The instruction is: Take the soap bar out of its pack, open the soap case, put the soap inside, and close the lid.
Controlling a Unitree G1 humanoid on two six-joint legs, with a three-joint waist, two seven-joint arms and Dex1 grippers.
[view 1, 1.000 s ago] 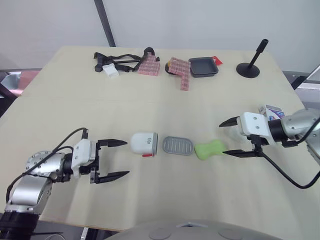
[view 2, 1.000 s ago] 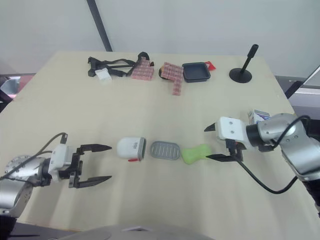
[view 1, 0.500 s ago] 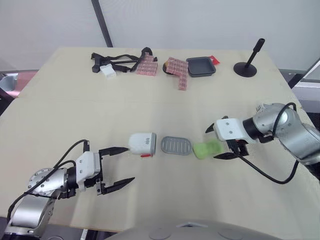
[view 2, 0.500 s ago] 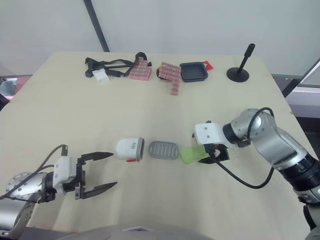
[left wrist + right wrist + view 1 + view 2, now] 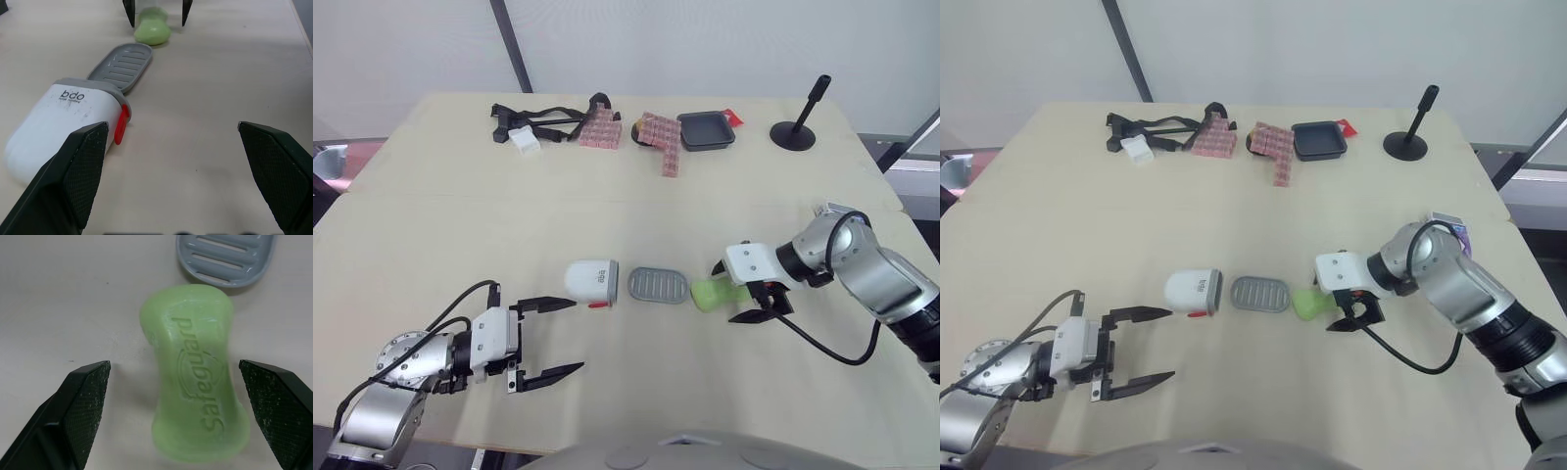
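Your right gripper is spread wide with a finger on either side of the green soap bar, coming in from the bar's 3 o'clock. It is gripping nothing, and the right wrist view shows bare table between the black fingers and the soap on at least one side. The bar lies unwrapped on the table, so I judge the unpacking step done and the step in hand to be picking up the soap. At the bar's 9 o'clock, just beside it, is the grey ribbed tray. At the tray's 9 o'clock is the white shell of the soap case, lying on its side with a red latch at its mouth (I cannot tell whether tray and shell are hinged or merely touching). The case looks opened. Your left gripper sits at about 7 o'clock of the shell, spread open and empty, close but not touching. Next, close the right fingers squarely across the soap's narrow waist. The bar looks smooth and rounded, so an off-centre pinch could squirt it towards the tray. Then lift and carry it towards 9 o'clock onto the tray, and have the left gripper ready to steady the shell.
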